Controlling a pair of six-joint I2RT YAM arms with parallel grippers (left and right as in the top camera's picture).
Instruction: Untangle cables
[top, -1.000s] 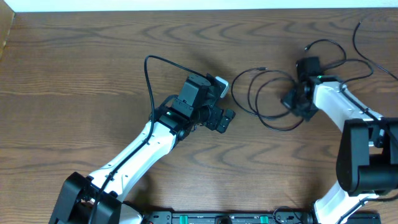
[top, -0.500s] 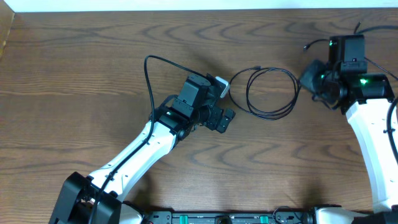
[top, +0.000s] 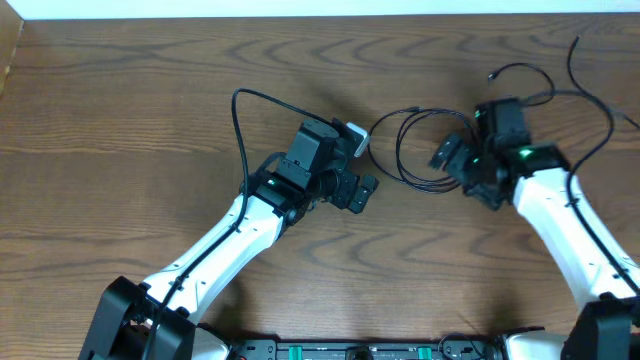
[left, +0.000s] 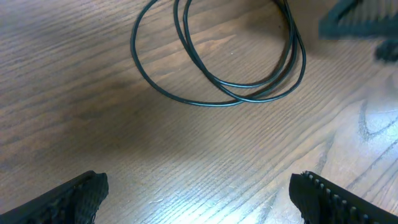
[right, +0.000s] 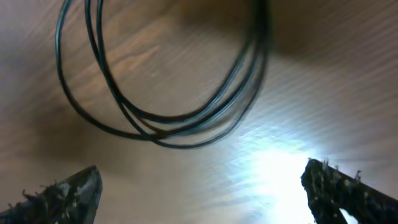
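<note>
A thin black cable (top: 401, 152) lies in loose overlapping loops on the wooden table, between my two grippers. My left gripper (top: 362, 162) stands open just left of the loops. In its wrist view the cable (left: 205, 104) lies ahead of the wide-apart fingertips (left: 81, 196), with bare wood between them. My right gripper (top: 462, 170) is open at the right rim of the loops. Its blurred wrist view shows the cable (right: 186, 140) ahead of the spread fingers (right: 342, 190), and nothing is held.
Thicker black wires of the arms (top: 240, 130) run above the left arm and at the table's far right (top: 590, 75). The right gripper shows as a dark blur (left: 360, 25) in the left wrist view. The table's back edge (top: 320, 16) runs along the top.
The right gripper swung up and to the right, then came back down-left to the loops and opened. The cable's spread loops drew into a rounder coil. The left arm stayed still.
</note>
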